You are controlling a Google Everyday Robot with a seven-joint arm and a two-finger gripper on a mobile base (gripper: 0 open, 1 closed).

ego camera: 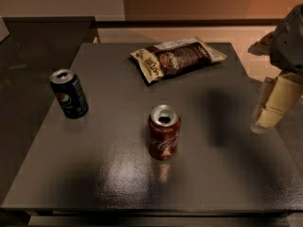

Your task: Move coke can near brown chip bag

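The coke can [164,132] stands upright near the middle of the dark table [118,174], its top open. The brown chip bag [176,57] lies flat at the table's far side, beyond the can and slightly to its right. My gripper [273,109] hangs at the right edge of the view, over the table's right edge, well right of the coke can and apart from it. It holds nothing that I can see.
A dark blue Pepsi can [69,93] stands upright on the left part of the table. A dark counter [42,37] lies at the back left. A tan floor [189,32] shows behind the table.
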